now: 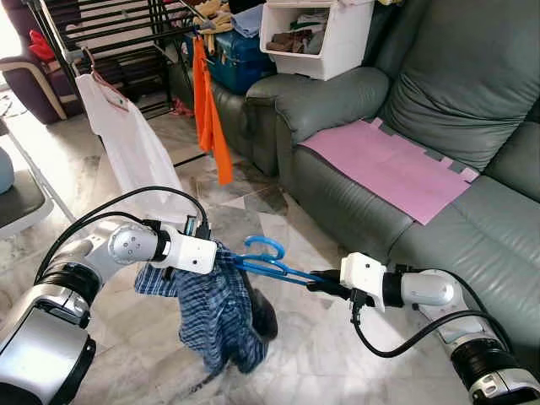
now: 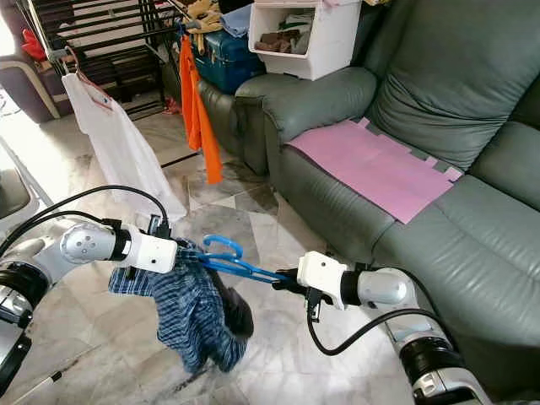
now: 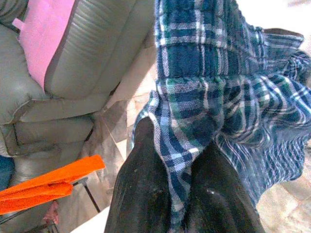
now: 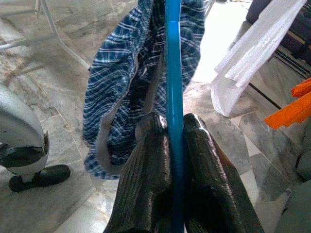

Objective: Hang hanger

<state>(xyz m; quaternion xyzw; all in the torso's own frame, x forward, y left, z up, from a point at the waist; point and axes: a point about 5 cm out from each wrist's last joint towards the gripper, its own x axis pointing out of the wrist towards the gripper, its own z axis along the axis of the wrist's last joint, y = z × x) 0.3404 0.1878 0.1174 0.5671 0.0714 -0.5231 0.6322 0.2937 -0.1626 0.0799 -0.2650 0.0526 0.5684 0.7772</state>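
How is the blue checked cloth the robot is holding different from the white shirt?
The blue checked cloth is dark plaid; the white shirt is plain. The checked cloth is bunched up, half on a blue hanger held low between the left gripper and right gripper; the white shirt hangs smooth on its own hanger at the drying rack, untouched. Both are clothes on hangers.

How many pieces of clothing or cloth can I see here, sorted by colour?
Blue checked: 1, the blue plaid garment held on the blue plastic hanger between the left gripper and right gripper
White: 1, the white T-shirt hanging on the rack
Orange: 1, the orange cloth hanging
Pink: 1, the pink sheet lying on the grey-green sofa
Total: 4, not counting the clothes in the white bin and the cloths beside it
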